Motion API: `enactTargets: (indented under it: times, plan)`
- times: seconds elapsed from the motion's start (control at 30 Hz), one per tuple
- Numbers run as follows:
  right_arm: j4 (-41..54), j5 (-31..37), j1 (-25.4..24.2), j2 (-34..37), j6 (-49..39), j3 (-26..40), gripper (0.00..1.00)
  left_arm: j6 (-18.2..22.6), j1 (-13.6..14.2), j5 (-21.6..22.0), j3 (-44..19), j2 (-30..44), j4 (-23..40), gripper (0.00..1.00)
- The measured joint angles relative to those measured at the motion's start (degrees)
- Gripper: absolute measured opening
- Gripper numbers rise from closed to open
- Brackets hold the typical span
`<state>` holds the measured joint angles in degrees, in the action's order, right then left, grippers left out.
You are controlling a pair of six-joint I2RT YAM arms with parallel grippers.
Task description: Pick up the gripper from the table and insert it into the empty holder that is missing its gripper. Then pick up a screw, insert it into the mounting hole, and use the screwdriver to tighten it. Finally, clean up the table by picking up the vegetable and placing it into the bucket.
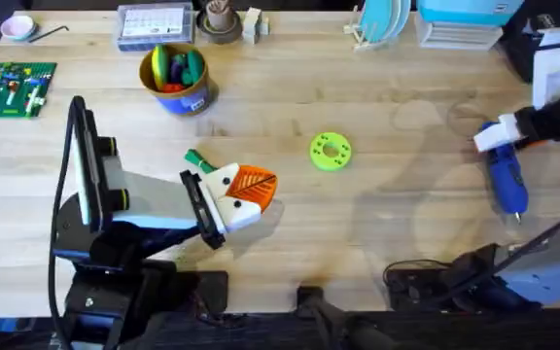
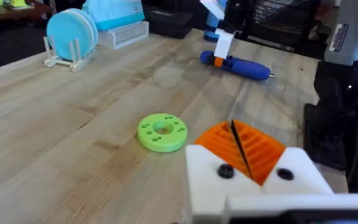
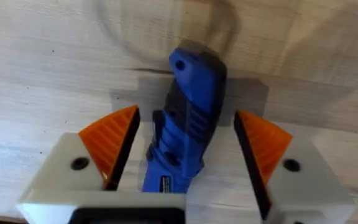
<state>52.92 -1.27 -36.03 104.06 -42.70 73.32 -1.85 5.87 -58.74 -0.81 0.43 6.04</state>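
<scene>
Overhead view: screwdriver [image 1: 506,175] lies on the table [image 1: 377,224], well right of the lime disc [image 1: 331,152]. Right gripper [image 3: 185,158] is wide open, fingers straddling the screwdriver, not gripping. Left gripper [image 1: 251,190], just left of the disc, is closed, pads together, holding nothing.
</scene>
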Motion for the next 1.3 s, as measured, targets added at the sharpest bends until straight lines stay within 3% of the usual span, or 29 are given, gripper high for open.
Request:
enactTargets:
  times: [0.53,0.57,0.77,0.87,0.93,1.3]
  plan:
    - [1.30,0.15,0.02,1.43,0.02,-0.04,0.963,-0.15,0.00,0.02,0.01,0.00,-0.02,0.004]
    - [1.29,0.14,0.01,1.42,0.04,-0.04,0.816,-0.15,0.00,0.01,0.01,0.00,0.00,0.004]
    - [1.07,0.31,0.00,1.43,0.07,-0.04,0.387,-0.15,0.00,0.02,0.01,0.00,0.00,0.004]
    - [1.05,0.41,0.02,1.43,-0.11,-0.04,0.055,-0.15,0.00,0.02,0.01,-0.02,0.00,0.004]
    - [1.24,0.19,0.00,1.43,0.08,-0.07,0.017,-0.17,0.00,0.00,0.01,0.00,0.00,0.004]
    - [0.11,0.14,0.02,0.30,0.45,-0.11,0.025,-0.15,0.00,0.02,0.01,0.00,0.00,0.004]
